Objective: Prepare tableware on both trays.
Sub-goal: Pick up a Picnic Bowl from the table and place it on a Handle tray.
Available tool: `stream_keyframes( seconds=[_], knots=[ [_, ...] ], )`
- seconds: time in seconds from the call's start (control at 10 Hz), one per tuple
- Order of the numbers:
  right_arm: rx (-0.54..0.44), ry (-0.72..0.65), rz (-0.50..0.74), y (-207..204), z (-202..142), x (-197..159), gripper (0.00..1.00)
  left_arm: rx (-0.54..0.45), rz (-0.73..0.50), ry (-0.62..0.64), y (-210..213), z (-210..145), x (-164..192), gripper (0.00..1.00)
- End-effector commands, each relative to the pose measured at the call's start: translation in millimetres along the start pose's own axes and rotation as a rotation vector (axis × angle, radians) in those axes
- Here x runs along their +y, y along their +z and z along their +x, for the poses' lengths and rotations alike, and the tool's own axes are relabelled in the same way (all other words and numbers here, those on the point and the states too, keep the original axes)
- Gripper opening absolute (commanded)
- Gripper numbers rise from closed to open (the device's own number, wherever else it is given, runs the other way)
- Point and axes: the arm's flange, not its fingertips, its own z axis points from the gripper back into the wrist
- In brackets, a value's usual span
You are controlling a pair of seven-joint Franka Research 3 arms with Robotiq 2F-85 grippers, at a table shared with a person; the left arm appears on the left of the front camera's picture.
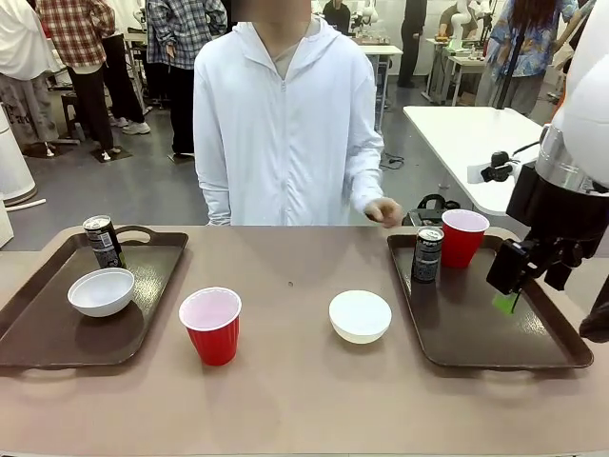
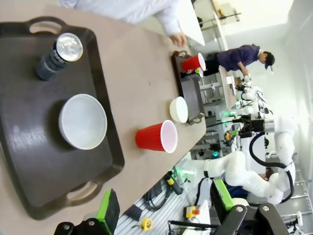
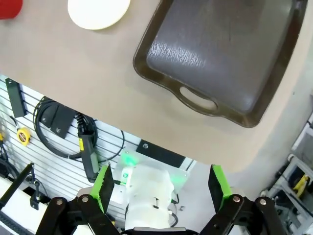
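Right now my left fingers stand spread wide, with nothing between the green pads and nothing touching them. In the left wrist view they hang by the near edge of the counter, close to the near handle of the left tray. My right fingers are just as wide apart and just as empty. In the front view they hover above the right-hand part of the right tray, clear of its surface. My right wrist view looks past them at that tray's near handle and the counter's edge.

Nearest on the bare counter, between the trays, a red cup stands upright with its pale inside showing. To its right and a little farther off sits a white bowl, close to the right tray's left rim but outside it.

On the left tray a second white bowl rests near the middle. Behind it, at the far end, a black can stands upright. On the right tray a second can stands at the far left corner with the other red cup right beside it; I cannot tell whether they touch.

Beyond the counter stands a person in a pale jacket, one hand loosely closed above the far edge near the right tray.
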Motion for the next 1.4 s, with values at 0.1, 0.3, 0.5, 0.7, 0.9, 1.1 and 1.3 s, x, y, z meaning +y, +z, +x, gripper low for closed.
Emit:
stream_keyframes(
  seconds=[0.1,0.3,0.5,0.7,0.9,1.1,1.3],
  knots=[
    [-0.099,-0.094,0.123,2,46,0,1.0,0.003,-0.011,-0.021,5,0,0,1.0],
    [-0.103,-0.2,0.156,-19,104,5,1.0,0.003,-0.011,-0.021,5,0,0,1.0],
    [-0.088,-0.261,0.096,-50,152,20,1.0,0.003,-0.011,-0.021,5,0,0,1.0],
    [-0.11,-0.28,0.054,-75,179,32,1.0,0.003,-0.011,-0.021,5,0,0,1.0],
    [-0.177,-0.263,0.108,-86,183,34,1.0,0.003,-0.011,-0.021,5,0,0,1.0],
    [-0.122,-0.258,0.098,-85,179,36,1.0,0.003,-0.011,-0.021,5,0,0,1.0],
    [-0.122,-0.258,0.098,-85,179,36,1.0,0.003,-0.011,-0.021,5,0,0,1.0]
  ],
)
